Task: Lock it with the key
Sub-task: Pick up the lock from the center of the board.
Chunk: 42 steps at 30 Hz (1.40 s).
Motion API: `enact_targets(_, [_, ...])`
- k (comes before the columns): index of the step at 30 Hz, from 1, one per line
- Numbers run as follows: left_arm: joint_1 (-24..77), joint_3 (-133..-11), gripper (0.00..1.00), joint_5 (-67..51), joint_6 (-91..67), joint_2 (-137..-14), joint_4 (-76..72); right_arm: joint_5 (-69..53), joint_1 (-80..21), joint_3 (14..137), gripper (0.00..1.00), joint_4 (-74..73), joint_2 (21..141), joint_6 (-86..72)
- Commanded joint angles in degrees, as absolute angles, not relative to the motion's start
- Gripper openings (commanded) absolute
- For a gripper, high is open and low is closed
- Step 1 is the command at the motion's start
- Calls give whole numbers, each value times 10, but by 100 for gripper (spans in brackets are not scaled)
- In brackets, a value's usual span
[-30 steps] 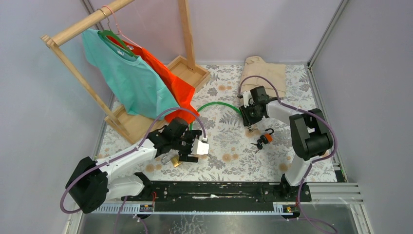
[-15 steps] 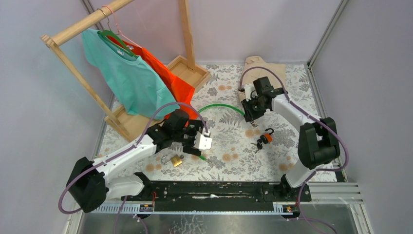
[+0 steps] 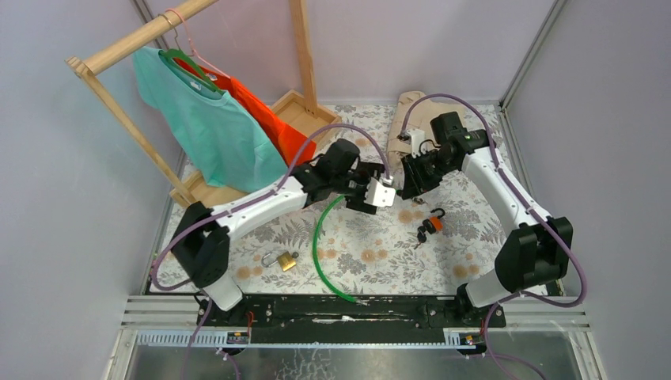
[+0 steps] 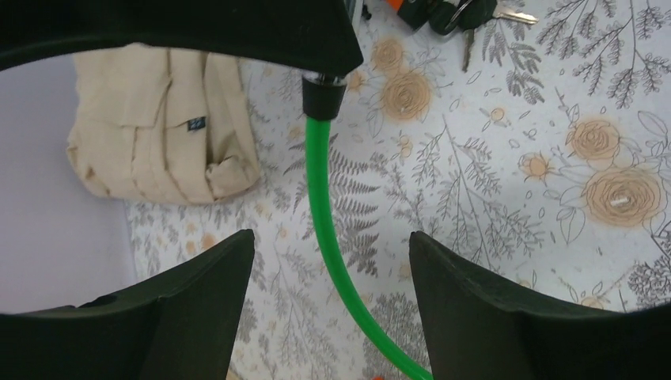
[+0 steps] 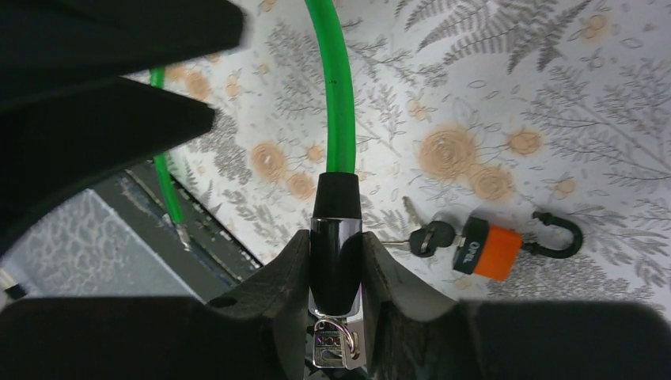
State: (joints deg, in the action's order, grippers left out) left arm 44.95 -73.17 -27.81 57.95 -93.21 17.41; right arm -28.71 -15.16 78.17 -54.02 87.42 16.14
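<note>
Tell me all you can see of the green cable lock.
The green cable lock is a glossy green cable with a black collar and chrome barrel, a key at its end. The right gripper clamps the barrel; the cable passes through the open left gripper and curves over the floral table to the front rail.

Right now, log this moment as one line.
right hand: shut on lock barrel | left hand: open astride green cable | orange padlock: on table

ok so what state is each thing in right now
green cable lock: ends apart, unlocked
right gripper: shut on the lock's metal head
left gripper: open, straddling the cable, not touching
orange padlock: shackle open, keys attached
brass padlock: lying flat, shackle unclear
</note>
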Motion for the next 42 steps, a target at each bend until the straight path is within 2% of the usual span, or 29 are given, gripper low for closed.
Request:
enact_targets(1, [467, -765, 77, -277, 569, -976, 172, -368, -146, 801, 0, -584, 835, 165])
enact_targets(6, [472, -770, 73, -291, 527, -1011, 141, -391, -136, 799, 0, -584, 825, 159])
enact_targets(9, [480, -774, 66, -278, 495, -1028, 122, -402, -132, 794, 0, -582, 823, 159])
enact_targets(16, [483, -749, 39, -211, 449, -1022, 65, -408, -117, 783, 0, -575, 819, 155])
enact_targets(21, [482, -730, 7, -193, 429, -1002, 54, -431, -114, 786, 0, -573, 822, 159])
enact_targets(23, [478, -729, 0, -204, 416, -992, 59, -446, -113, 793, 0, -573, 820, 172])
enact_targets(25, [469, -733, 0, -236, 399, -983, 74, -456, -114, 801, 11, -565, 814, 180])
enact_targets(28, [450, -749, 0, -310, 364, -967, 111, -464, -111, 808, 43, -529, 795, 178])
enact_targets(29, [443, -753, 0, -336, 347, -962, 116, -467, -109, 807, 51, -511, 785, 176])
enact_targets(33, [413, -755, 0, -409, 281, -945, 104, -490, -104, 787, 68, -434, 739, 166])
enact_targets(36, [392, -766, 0, -463, 233, -950, 93, -493, -103, 769, 74, -379, 711, 160])
enact_targets(42, [356, -791, 0, -558, 87, -979, 41, -486, -95, 729, 77, -286, 661, 147])
